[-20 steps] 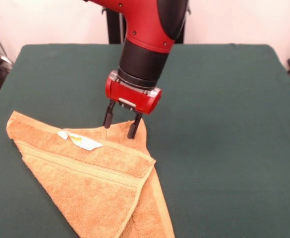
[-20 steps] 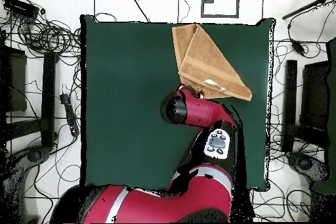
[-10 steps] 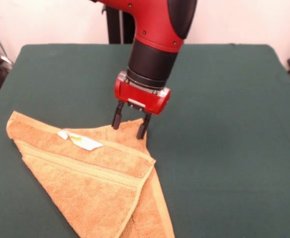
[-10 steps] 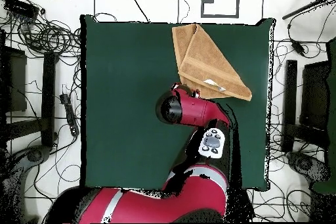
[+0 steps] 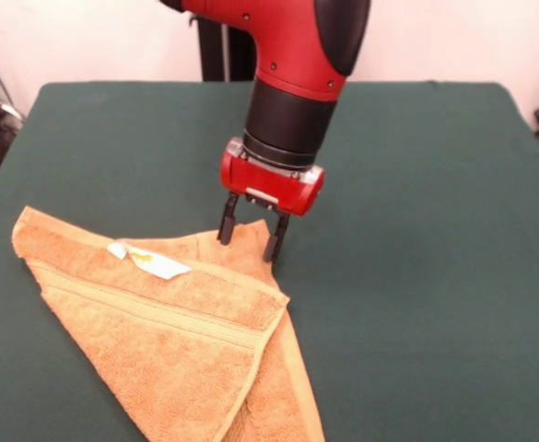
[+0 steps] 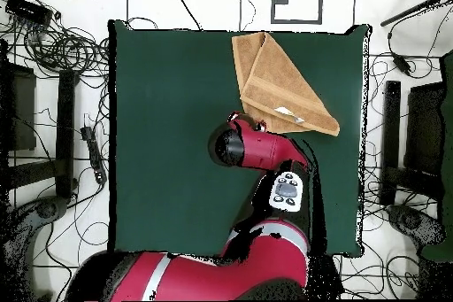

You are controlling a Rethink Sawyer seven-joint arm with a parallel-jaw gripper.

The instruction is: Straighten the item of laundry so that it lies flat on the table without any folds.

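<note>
The orange-tan towel (image 5: 172, 318) lies folded into a rough triangle at the near left of the green table (image 5: 416, 276), with its white tag (image 5: 154, 262) on top. In the overhead view the towel (image 6: 279, 86) sits at the table's upper right. My gripper (image 5: 250, 238) is open, fingers pointing down, straddling the towel's far corner just above the cloth. It holds nothing. In the overhead view the arm hides the gripper.
The towel's near corner runs past the picture's bottom edge in the front view. Cables and dark equipment (image 6: 53, 112) lie on the floor around the table (image 6: 168, 139). The robot's red arm (image 6: 257, 148) reaches over the table's middle.
My gripper has moved slightly to the right in the front view, staying near the towel's far corner. The towel has not moved.
</note>
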